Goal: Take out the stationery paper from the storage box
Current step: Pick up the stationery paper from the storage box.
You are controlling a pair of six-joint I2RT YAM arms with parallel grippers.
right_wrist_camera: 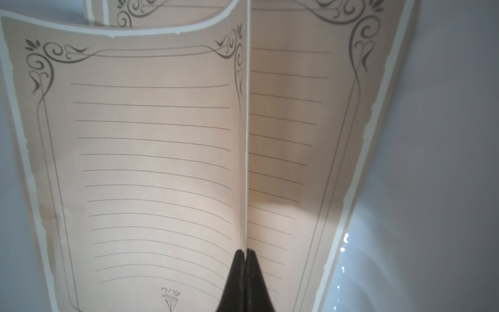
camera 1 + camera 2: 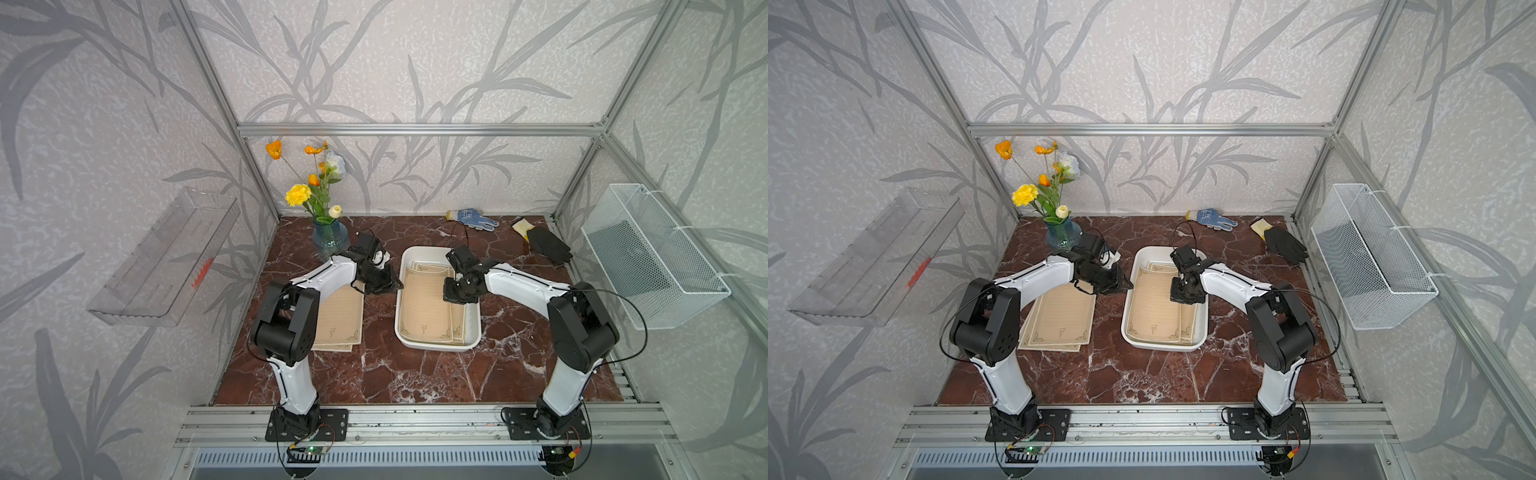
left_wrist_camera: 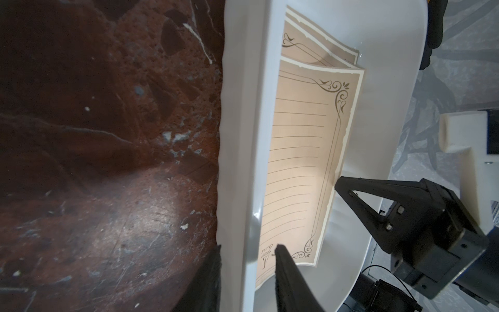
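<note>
Pale textured walls (image 2: 374, 62) printed with grey leafy stems close in three sides, braced by silver aluminium frame bars (image 2: 415, 129). The reddish-brown, white-veined marble surface (image 2: 395, 374) catches soft light. A clear acrylic shelf (image 2: 166, 262) hangs on one side wall, a white wire-mesh basket (image 2: 652, 257) on the opposite wall.

Shallow white plastic rectangular storage box (image 2: 424, 251) (image 2: 1154, 252) (image 3: 243, 135) (image 1: 445, 135), rounded corners, smooth rim, sits flat mid-way across the red-brown marble tabletop (image 2: 374, 374). Inside: a slightly fanned stack of tan ruled stationery paper sheets (image 2: 424, 307) (image 2: 1152, 307) (image 3: 302, 162) (image 1: 151, 162) with thin dark border and ornate corner flourishes. The top sheet's long edge on the robot's right is raised and bowed; the rest lies on the stack. More identical sheets (image 2: 338, 320) (image 2: 1059, 320) lie flat and overlapped on the tabletop, near the box, to the robot's left.
</note>
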